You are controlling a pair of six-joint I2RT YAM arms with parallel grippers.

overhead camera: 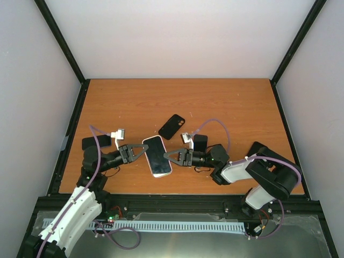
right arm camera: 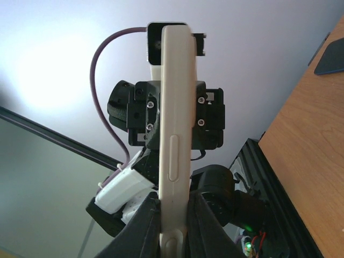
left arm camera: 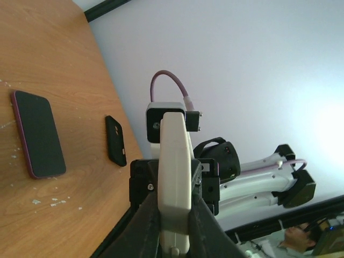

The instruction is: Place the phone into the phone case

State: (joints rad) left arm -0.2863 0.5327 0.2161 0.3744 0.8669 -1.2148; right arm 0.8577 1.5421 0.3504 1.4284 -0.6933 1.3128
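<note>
Just short of the phone case [overhead camera: 172, 126], on the side toward the arm bases, the phone [overhead camera: 157, 156] hangs flat between the two arms, screen up. It is a slim rounded rectangle with a glossy dark glass face and a smooth cream-white rim. Edge-on in the left wrist view, the phone [left arm camera: 174, 161] shows as a thin pale bar. In the right wrist view the same edge [right arm camera: 176, 107] carries a long, slightly recessed side button.

The phone case is matte black and soft-looking, with rounded corners and a camera cut-out at its far end. It lies on the orange-brown wood-grain table [overhead camera: 134, 102], whose surface is speckled with white flecks. In the left wrist view, a dark flat slab with a purple rim [left arm camera: 37, 134] lies on the table near the case but apart from it. Whether it is a phone or a cover I cannot tell.

The left gripper [overhead camera: 142, 152] clamps the phone's long edge on the side away from the case. Its black jaws are drawn in to just the phone's thickness, pressing on both faces [left arm camera: 174, 231]. The right gripper [overhead camera: 166, 156] grasps the opposite long edge in the same way, its jaws equally narrow around the rim [right arm camera: 174, 226].
</note>
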